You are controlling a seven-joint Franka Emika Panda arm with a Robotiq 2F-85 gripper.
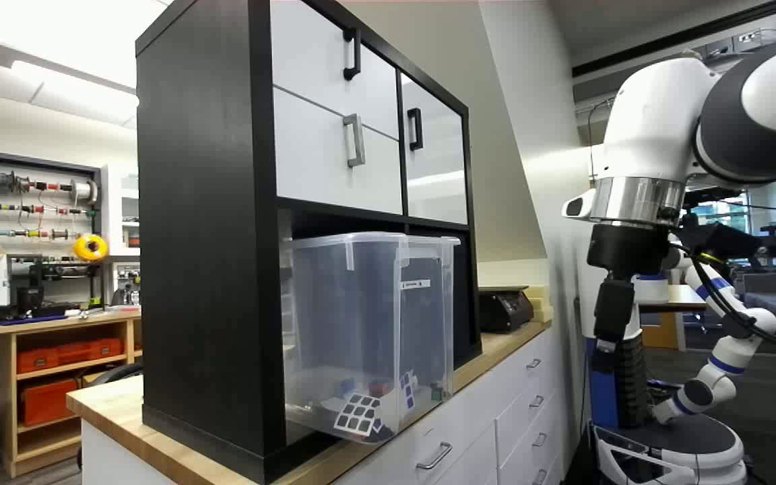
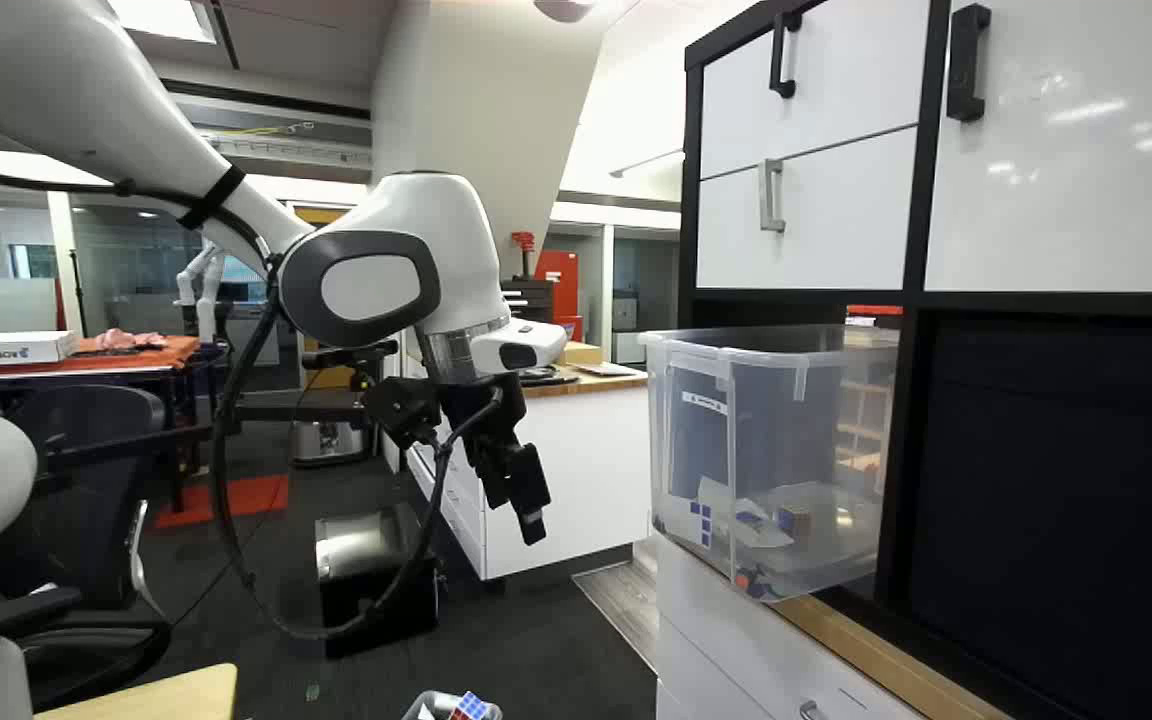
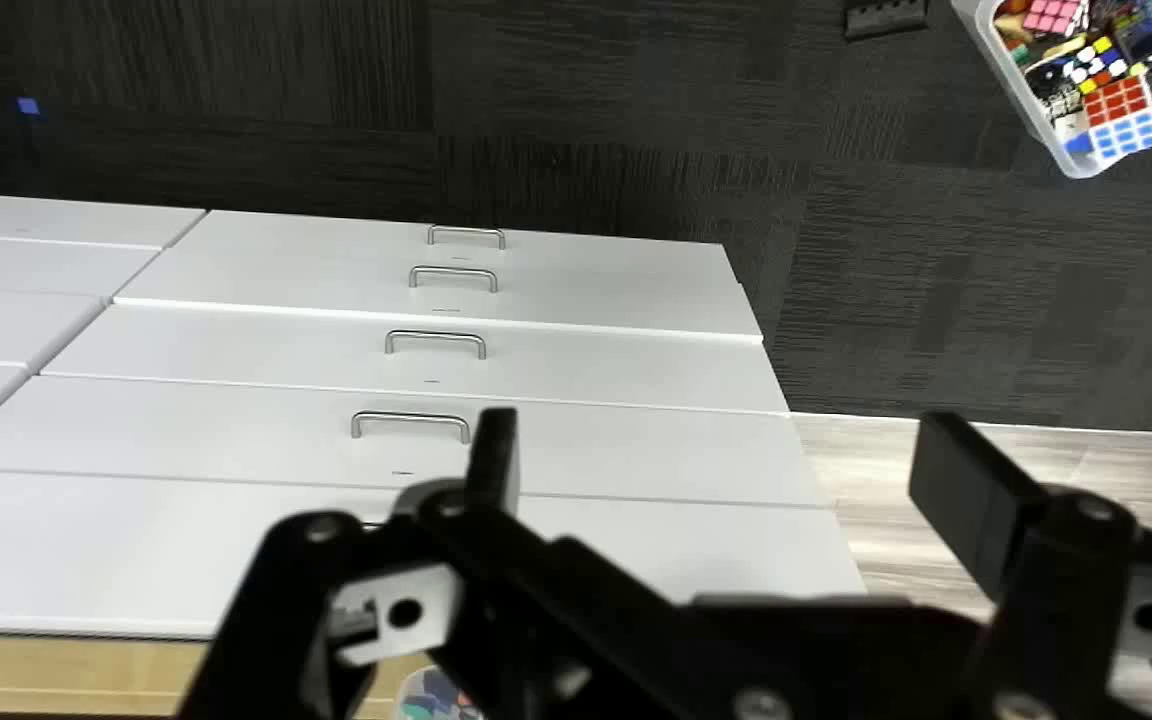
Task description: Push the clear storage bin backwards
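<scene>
The clear storage bin [image 1: 361,316] stands upright in a lower open compartment of the black-framed cabinet [image 1: 196,222]. In both exterior views its front sticks out past the cabinet's front, and in an exterior view the bin [image 2: 776,430] reaches over the counter edge. Small white and coloured items lie inside it. My gripper [image 1: 611,347] hangs pointing down in front of the cabinet, apart from the bin; it also shows in an exterior view [image 2: 526,510]. In the wrist view the gripper [image 3: 716,425] is open with nothing between its fingers. Only a small corner of the bin [image 3: 431,695] shows there.
White drawers [image 3: 576,370] with metal handles run below the wooden counter [image 3: 66,675]. A black device [image 1: 506,310] stands on the counter beside the cabinet. White cabinet doors with handles are above the bin. A tub of small items [image 3: 996,60] sits on the floor.
</scene>
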